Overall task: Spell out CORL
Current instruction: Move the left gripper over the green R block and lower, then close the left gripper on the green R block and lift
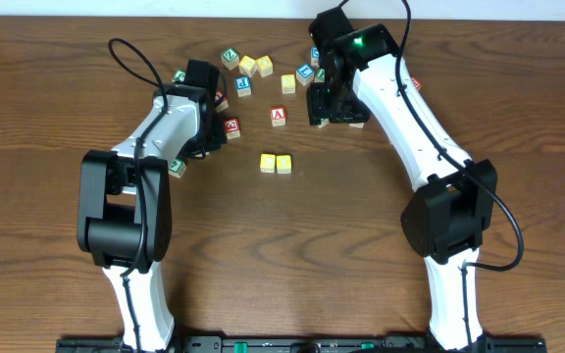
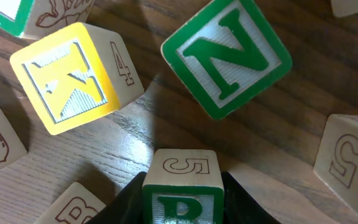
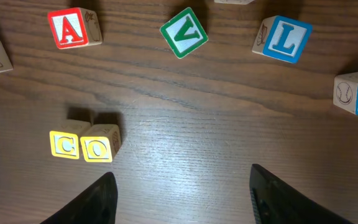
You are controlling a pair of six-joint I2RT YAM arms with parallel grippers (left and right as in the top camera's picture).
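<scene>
Over on the left, the left pincer [image 2: 183, 205] has its black fingers pressed to both sides of the small wooden cube with a green R on a white face [image 2: 182, 169]. It is clamped on it, back among the loose cubes toward the far edge of the table [image 1: 361, 245], left of centre. A yellow-faced K cube [image 2: 67, 78] and a green-bordered N cube [image 2: 227, 56] lie near it but apart.

On to the table's centre: the yellow-topped wooden C cube [image 3: 64, 144] and the yellow-topped wooden O cube [image 3: 98, 148] sit touching, C on the left, so I'd call the word half built. Beyond them, toward the far edge, the red-lettered A cube [image 3: 73, 28] stands alone and isn't wanted.

On the right, the right pincer [image 3: 185, 199] hangs with its fingers wide apart and nothing between them, over bare wood to the right of the O. The wooden cube with a blue L [image 3: 284, 38] waits nearer the far edge, right of a green V cube [image 3: 183, 31].

So the step in hand looks like fetching the R. Next it wants lifting clear of its neighbours, then setting down snug against the O's right side, green face up and in line, with the right arm giving room
</scene>
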